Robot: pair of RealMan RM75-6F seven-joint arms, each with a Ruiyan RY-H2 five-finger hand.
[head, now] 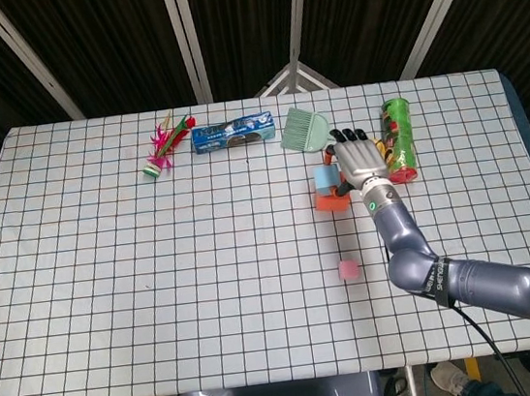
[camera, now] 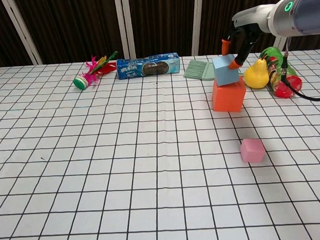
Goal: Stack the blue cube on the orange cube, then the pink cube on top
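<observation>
The blue cube (camera: 225, 72) (head: 324, 177) sits slightly askew on the orange cube (camera: 228, 96) (head: 329, 199) at the far right of the table. My right hand (camera: 240, 39) (head: 360, 158) reaches over it from the right. One orange fingertip (camera: 235, 65) touches the blue cube's upper right edge. Another fingertip (camera: 225, 43) stands just above its left top corner. The pink cube (camera: 252, 150) (head: 349, 269) lies alone on the checked cloth, nearer to me than the stack. My left hand shows only at the left edge of the head view.
A yellow pear (camera: 256, 74) and a green chips can (head: 398, 138) with a red end (camera: 288, 85) lie right of the stack, under my right arm. Behind the stack lies a green brush (camera: 200, 70). A blue cookie pack (camera: 148, 66) and a shuttlecock (camera: 89, 75) sit further left.
</observation>
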